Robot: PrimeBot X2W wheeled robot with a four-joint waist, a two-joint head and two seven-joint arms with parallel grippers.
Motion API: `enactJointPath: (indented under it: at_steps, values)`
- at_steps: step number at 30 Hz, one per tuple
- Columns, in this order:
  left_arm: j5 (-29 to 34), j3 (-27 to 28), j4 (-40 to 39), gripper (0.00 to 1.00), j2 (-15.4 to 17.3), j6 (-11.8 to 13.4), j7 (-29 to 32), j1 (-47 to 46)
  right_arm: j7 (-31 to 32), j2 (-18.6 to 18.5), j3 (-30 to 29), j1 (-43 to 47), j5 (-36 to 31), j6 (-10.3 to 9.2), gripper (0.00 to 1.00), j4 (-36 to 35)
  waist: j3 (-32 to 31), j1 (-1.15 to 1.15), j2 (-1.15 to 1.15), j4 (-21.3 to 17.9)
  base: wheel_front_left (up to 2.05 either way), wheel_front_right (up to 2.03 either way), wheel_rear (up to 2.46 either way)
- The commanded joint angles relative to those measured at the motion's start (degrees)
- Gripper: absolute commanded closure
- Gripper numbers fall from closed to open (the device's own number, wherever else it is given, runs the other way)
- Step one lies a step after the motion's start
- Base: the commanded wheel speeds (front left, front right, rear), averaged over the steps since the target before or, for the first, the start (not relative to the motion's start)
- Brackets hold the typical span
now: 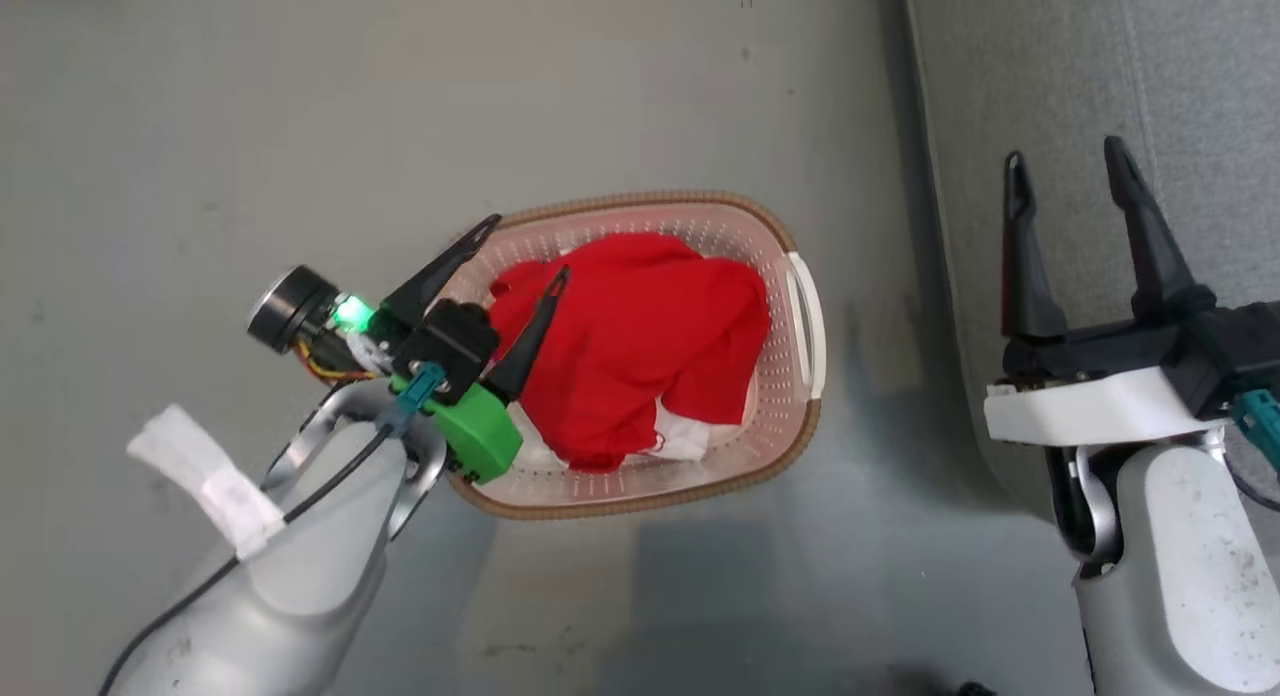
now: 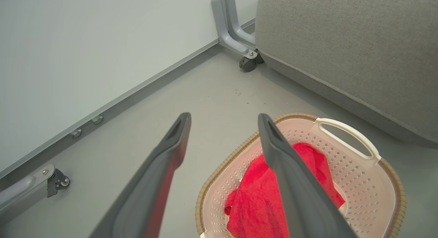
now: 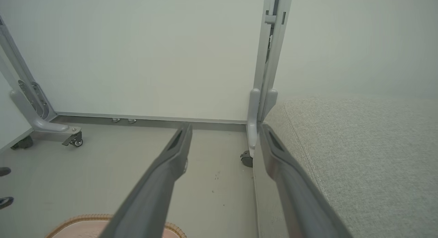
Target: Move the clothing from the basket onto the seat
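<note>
**Left side.** In the head view, the left gripper (image 1: 530, 244) is hovering over the 9 o'clock end of the basket (image 1: 640, 198). Its two long dark fingers are pointing toward 2 o'clock and standing spread, gripping nothing. Whether either tip is touching fabric cannot be told.

**Step in hand (judged): first grasp.**
- The fingers should be coming down toward the middle of the heap, clear of the rim.
- They should be pinching a thick fold, not a thin edge, so that a whole garment is rising with them.
- The basket looks light, so lifting straight up before carrying toward 3 o'clock should be limiting snagging or dragging.

**Centre.** The clothing (image 1: 640, 326) is lying heaped inside the basket, not yet on the seat. It is soft, matte red and crumpled, with white fabric (image 1: 685, 438) showing at 5 o'clock. The basket is cream perforated plastic, a rounded rectangle with a brown woven-look rim and a white handle (image 1: 805, 316) at 3 o'clock. It is standing on the smooth grey floor (image 1: 300, 126).

**Right side.** The seat (image 1: 1100, 76) is lying at 3 o'clock, near the basket. It is light grey woven upholstery with a rounded edge. The right gripper (image 1: 1065, 156) is waiting over that edge, fingers parted and empty, pointing to 12 o'clock.
</note>
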Motion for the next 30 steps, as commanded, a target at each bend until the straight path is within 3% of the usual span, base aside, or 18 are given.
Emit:
enactJointPath:
  at_steps: [1,4,10,16,20,30]
  values:
    - [-1.1,-2.5,2.2,0.0,1.0,-0.2,0.0,-3.9,-0.2,-0.1,-0.1,-1.8,0.3,-0.01,0.0,-0.8,13.4,-0.01,0.0,-3.2,0.0,0.0,0.0]
    - [-2.7,-8.9,7.5,0.0,1.6,-0.1,0.0,-10.4,-0.2,-0.1,0.1,-3.2,0.3,-0.01,0.0,-2.3,17.2,-0.01,0.0,-4.1,0.0,0.0,0.0]
    - [-7.7,-23.3,18.6,0.0,-0.3,-0.1,0.0,-21.7,-0.2,-0.1,0.3,-5.2,0.7,-0.01,0.0,-5.0,22.7,-0.01,0.0,-5.5,0.0,0.0,0.0]
    - [-13.8,-34.3,26.4,0.0,-1.6,-0.1,2.1,-27.6,-0.2,-0.1,1.7,-6.3,1.1,-0.01,0.0,-6.2,25.7,-0.01,0.0,-7.2,0.0,0.0,0.0]
    - [-17.1,-38.3,29.5,0.0,-1.7,-0.1,5.1,-29.3,-0.2,-0.1,2.7,-6.7,1.9,-0.01,0.0,-6.4,26.8,-0.01,0.0,-8.3,0.0,0.0,0.0]
    - [-18.6,-40.1,36.2,0.0,-1.8,-0.1,10.8,-32.7,-0.2,-0.1,3.3,-6.7,3.2,-0.01,0.0,-8.0,29.6,-0.01,0.0,-9.6,0.0,0.0,0.0]
